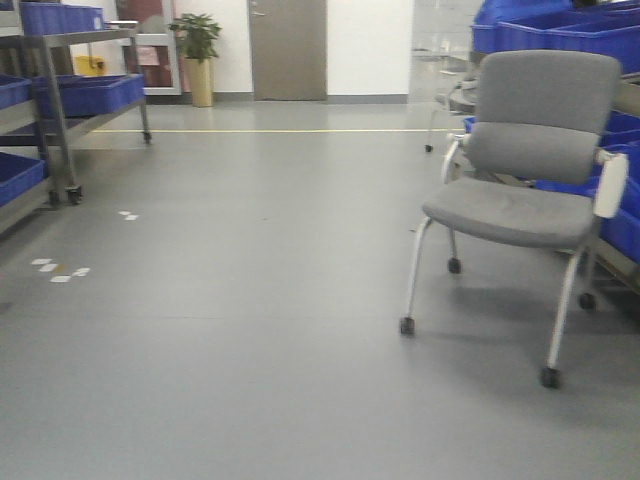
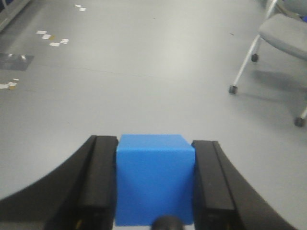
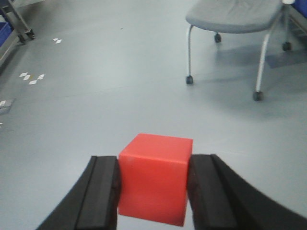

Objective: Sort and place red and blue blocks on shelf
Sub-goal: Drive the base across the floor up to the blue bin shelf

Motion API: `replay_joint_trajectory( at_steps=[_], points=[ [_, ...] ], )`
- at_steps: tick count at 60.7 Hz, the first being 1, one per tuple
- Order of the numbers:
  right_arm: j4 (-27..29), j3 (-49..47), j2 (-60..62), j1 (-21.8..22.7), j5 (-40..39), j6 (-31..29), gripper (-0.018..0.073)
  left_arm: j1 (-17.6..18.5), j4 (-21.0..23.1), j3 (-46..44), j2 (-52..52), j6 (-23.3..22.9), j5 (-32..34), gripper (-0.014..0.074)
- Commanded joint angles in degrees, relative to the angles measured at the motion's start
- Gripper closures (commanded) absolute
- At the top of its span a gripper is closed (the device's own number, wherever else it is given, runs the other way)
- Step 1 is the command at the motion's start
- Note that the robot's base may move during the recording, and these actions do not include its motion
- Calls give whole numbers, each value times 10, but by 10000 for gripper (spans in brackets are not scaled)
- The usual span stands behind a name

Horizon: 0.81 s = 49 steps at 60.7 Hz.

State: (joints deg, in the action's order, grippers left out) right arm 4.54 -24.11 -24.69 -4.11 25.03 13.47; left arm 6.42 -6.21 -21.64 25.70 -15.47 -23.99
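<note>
Blue matte cube (image 2: pixel 154 179) sits clamped in the left gripper (image 2: pixel 154 142) and the bright red matte cube (image 3: pixel 153 178) in the right gripper (image 3: pixel 153 162) (both over grey floor (image 3: pixel 120 96)), so only placing remains, on the brushed-steel shelf (image 1: pixel 60 105) at ten o'clock.

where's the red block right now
In the right wrist view, the red block sits clamped between the fingers of the right gripper, over the bare floor, with the grey chair ahead and to the right.
</note>
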Motion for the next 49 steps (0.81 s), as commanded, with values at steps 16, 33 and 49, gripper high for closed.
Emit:
replay_joint_trajectory(
  at_steps=[16,33,49],
  points=[
    [-5,-15,-2,3,-50,-2,510,-2,-4,-17,3,-1,50,472],
    [-5,-15,-2,3,-50,-2,510,-2,-4,-17,3,-1,50,472],
    [-5,-15,-2,3,-50,-2,510,-2,-4,-17,3,-1,50,472]
  ],
)
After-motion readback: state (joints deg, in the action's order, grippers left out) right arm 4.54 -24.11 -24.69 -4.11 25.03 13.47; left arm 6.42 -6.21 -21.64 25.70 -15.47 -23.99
